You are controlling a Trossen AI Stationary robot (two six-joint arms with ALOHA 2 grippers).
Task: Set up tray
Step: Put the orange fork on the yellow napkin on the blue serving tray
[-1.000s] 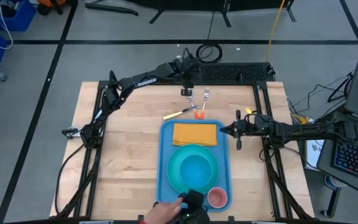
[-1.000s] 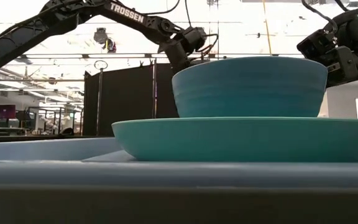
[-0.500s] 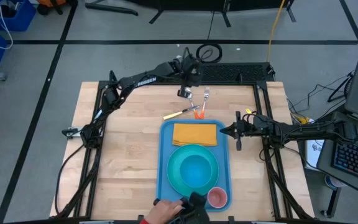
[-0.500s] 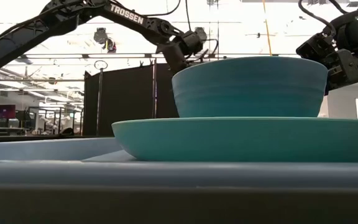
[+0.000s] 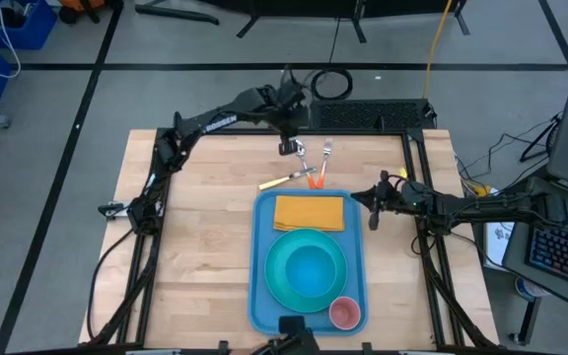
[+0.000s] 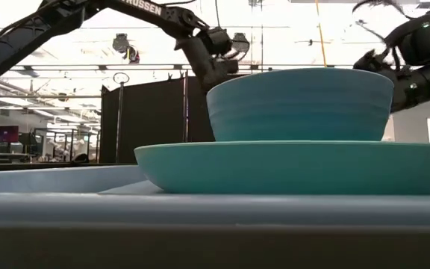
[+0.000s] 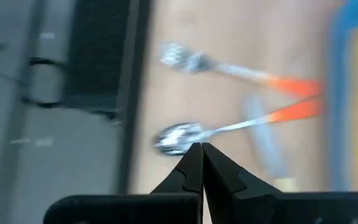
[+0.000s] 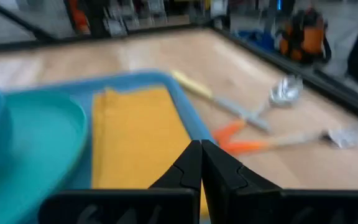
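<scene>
Light-blue plastic is what sits nearest you: the large flat rectangular tray [image 5: 259, 258] with rounded corners and a raised rim lies lengthwise on the pale wooden table [image 5: 195, 247], its near end close to the table's front edge. At that near end you have a small pink cup [image 5: 344, 313] standing in the right corner. Behind the cup, a round turquoise plate [image 5: 276, 281] fills the middle of the tray and carries a turquoise bowl [image 5: 312, 266]; in the low view the bowl [image 6: 299, 103] stands upright on the plate [image 6: 290, 166]. Farther along, a folded yellow cloth napkin [image 5: 310, 212] lies flat across the tray's far end.

To the right of that far end you will find the right gripper [image 5: 373, 211] just off the tray's rim, its jaws pressed together on nothing, as the right wrist view shows [image 8: 201, 149].

Beyond the tray's far rim, on bare wood, three utensils lie close together: a yellow-handled knife [image 5: 276, 181], an orange-handled metal spoon [image 5: 308, 168] and an orange-handled metal fork [image 5: 322, 165]. The two orange handles meet near the rim.

Farthest from you, the left gripper [image 5: 287, 147] hangs just beside the spoon's bowl, its jaws together and empty [image 7: 201, 152].
</scene>
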